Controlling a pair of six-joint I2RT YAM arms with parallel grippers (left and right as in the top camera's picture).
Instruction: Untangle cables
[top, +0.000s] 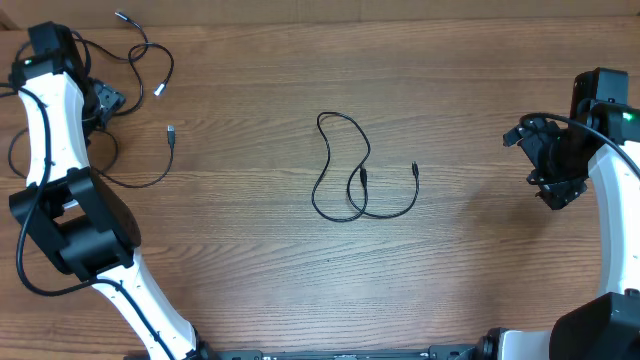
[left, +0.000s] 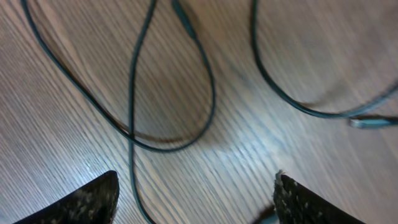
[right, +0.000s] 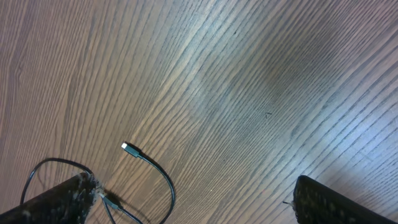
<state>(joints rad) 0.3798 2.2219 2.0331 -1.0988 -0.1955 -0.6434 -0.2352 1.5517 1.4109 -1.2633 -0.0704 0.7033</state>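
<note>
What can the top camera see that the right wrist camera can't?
Only overhead: both arms and the other cables by the left arm. Only right wrist: the silver tip of a plug, close up. Both: the wooden table, the open right end effector and, it seems, the middle cable.

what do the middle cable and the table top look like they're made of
Middle cable: thin, black, matte jacket, probably rubber or soft plastic; it lies in limp loops. A plug tip in the right wrist view glints silver, likely metal. Table top: wood or wood-look laminate, brown grain lines with a slight sheen; which of the two cannot be told.
</note>
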